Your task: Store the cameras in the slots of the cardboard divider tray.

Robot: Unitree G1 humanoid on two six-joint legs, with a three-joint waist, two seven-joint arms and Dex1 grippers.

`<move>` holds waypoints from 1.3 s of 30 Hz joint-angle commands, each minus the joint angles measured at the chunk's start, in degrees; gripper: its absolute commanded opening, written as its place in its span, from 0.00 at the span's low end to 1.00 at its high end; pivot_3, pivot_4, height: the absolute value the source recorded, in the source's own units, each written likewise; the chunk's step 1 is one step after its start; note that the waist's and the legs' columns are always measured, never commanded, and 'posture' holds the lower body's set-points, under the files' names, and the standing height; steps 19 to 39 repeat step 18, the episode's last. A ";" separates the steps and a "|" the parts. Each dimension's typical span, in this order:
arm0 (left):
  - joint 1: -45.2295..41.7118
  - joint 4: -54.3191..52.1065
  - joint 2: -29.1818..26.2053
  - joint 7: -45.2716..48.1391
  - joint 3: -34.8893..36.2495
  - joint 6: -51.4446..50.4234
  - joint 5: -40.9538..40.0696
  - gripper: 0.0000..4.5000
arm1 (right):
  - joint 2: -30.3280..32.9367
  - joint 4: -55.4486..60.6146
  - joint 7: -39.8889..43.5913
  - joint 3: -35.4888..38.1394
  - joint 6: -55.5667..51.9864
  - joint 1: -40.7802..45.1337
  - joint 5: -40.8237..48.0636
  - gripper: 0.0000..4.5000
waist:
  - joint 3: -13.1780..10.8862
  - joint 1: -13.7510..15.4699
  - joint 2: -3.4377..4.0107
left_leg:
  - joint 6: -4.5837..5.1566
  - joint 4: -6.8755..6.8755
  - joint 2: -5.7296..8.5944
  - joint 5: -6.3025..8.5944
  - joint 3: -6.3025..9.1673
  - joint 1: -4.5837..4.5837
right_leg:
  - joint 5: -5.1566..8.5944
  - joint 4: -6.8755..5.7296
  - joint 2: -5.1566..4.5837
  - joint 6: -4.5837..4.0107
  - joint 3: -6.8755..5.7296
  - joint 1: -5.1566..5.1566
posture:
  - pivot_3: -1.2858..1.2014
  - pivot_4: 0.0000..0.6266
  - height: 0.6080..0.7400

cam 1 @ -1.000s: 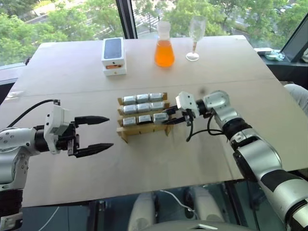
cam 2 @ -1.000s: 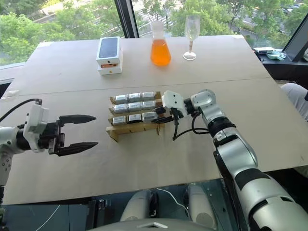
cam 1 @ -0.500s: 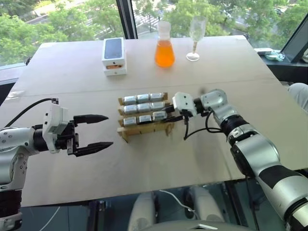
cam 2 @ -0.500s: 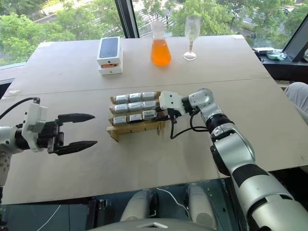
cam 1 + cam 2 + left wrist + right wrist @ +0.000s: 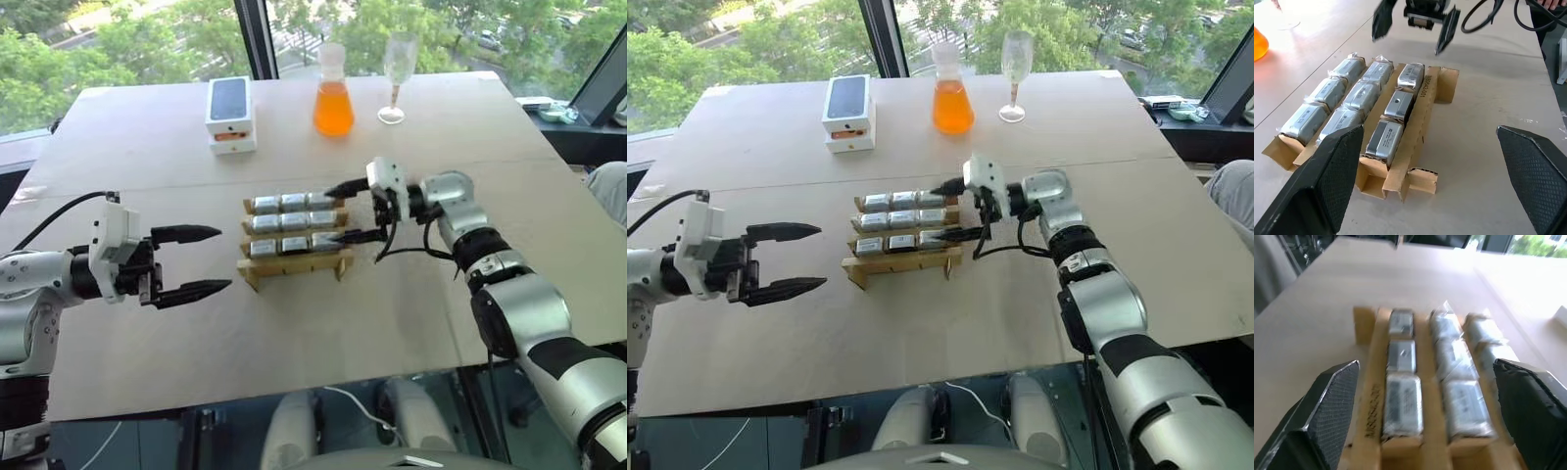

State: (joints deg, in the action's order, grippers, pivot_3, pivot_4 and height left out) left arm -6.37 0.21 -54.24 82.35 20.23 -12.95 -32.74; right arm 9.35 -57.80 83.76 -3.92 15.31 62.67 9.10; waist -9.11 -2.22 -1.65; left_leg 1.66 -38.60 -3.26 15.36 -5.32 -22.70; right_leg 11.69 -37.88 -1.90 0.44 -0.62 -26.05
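The cardboard divider tray (image 5: 294, 264) lies mid-table with several silver-grey cameras (image 5: 292, 222) in its slots, in three rows. My right gripper (image 5: 333, 213) hovers at the tray's right end, open, one finger by the far row and one by the near row, holding nothing. In the right wrist view the cameras (image 5: 1402, 355) lie between its spread fingers (image 5: 1327, 411). My left gripper (image 5: 225, 258) is open and empty, left of the tray and apart from it. The left wrist view looks over the tray (image 5: 1422, 103) toward the right gripper (image 5: 1413, 36).
A white phone box (image 5: 231, 115) with a black top, a flask of orange liquid (image 5: 333, 93) and a wine glass (image 5: 397, 73) stand at the table's far side. Bare tabletop lies in front of the tray and on both sides.
My right gripper has opened and risen slightly from the near right camera, which stays in its slot. The left arm has moved only slightly.
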 commanded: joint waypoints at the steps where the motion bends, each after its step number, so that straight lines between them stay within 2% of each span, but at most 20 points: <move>1: 1.46 -0.13 1.58 -1.91 0.97 0.26 -0.44 1.00 | 2.68 13.31 -2.80 4.10 -8.08 -5.94 5.84 0.99 | 0.01 0.07 -0.01 | 0.00 0.00 -0.02 0.00 0.00 -0.01 | 0.00 0.01 -0.01 0.00 0.00 0.00 | 0.52 0.24 1.00; 5: 5.73 -0.33 3.82 -6.16 2.47 1.05 1.03 1.00 | 6.91 31.61 -8.90 6.65 -18.29 -19.45 9.59 0.99 | 0.02 0.61 -0.01 | -0.01 0.04 -0.02 0.01 0.12 -0.09 | 0.01 0.04 -0.12 0.01 -0.05 -0.01 | 0.52 0.24 1.00; 8: 10.65 -1.41 7.48 -15.02 2.50 0.49 4.67 1.00 | 12.26 42.66 -13.31 9.92 -21.02 -34.83 10.35 0.99 | 0.04 1.07 0.02 | 0.01 0.08 0.00 0.02 0.14 -0.13 | 0.00 0.17 -0.15 0.02 -0.08 -0.01 | 0.52 0.24 1.00; 12: 13.27 -0.87 11.56 -24.67 2.53 5.24 10.80 1.00 | 17.15 44.02 -16.48 11.24 -17.48 -44.46 8.21 0.99 | 0.01 1.37 0.02 | 0.07 0.11 0.05 0.06 0.15 -0.01 | 0.02 0.25 -0.13 0.04 -0.01 0.04 | 0.52 0.24 1.00; 14: 14.62 0.85 12.78 -24.88 2.75 7.15 11.26 1.00 | 19.29 41.68 -16.83 11.33 -14.07 -47.79 6.89 0.99 | 0.01 1.24 0.00 | 0.08 0.06 0.11 0.05 0.14 0.05 | 0.04 0.21 -0.06 -0.01 0.04 0.05 | 0.52 0.24 1.00; 18: 15.66 3.83 13.29 -24.86 1.82 13.75 13.96 1.00 | 20.58 39.92 -17.02 11.23 -10.78 -50.18 7.41 0.99 | 0.00 1.15 -0.01 | 0.07 -0.02 0.03 0.04 0.08 0.82 | 0.19 0.02 0.07 -0.06 0.16 0.62 | 0.52 0.24 1.00; 39: 15.66 3.83 13.29 -24.86 1.82 13.75 13.96 1.00 | 20.58 39.92 -17.02 11.23 -10.78 -50.18 7.41 0.99 | 0.00 1.15 -0.01 | 0.07 -0.02 0.03 0.04 0.08 0.82 | 0.19 0.02 0.07 -0.06 0.16 0.62 | 0.52 0.24 1.00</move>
